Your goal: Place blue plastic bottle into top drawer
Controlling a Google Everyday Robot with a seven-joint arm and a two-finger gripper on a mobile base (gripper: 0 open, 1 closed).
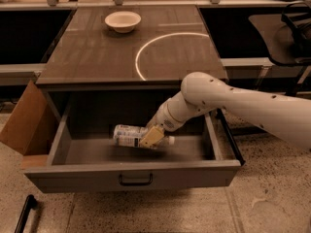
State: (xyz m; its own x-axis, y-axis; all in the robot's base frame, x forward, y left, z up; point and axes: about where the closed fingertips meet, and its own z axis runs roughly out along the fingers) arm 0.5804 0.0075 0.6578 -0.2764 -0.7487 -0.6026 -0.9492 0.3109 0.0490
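No text can be read; the print on the blue plastic bottle (127,135) is illegible. The end effector (151,137) grips it inside the top drawer (131,171).

White bowl (123,21) far back on cabinet top (87,57), left of white ring (137,60), cardboard flap (23,125) at left, black chair (290,38) at right, black bar (24,216) on floor, gripper (152,137) low at centre.

Smooth white rounded arm (243,101), dark screw dots, tan claw (152,136) in top drawer (131,178)
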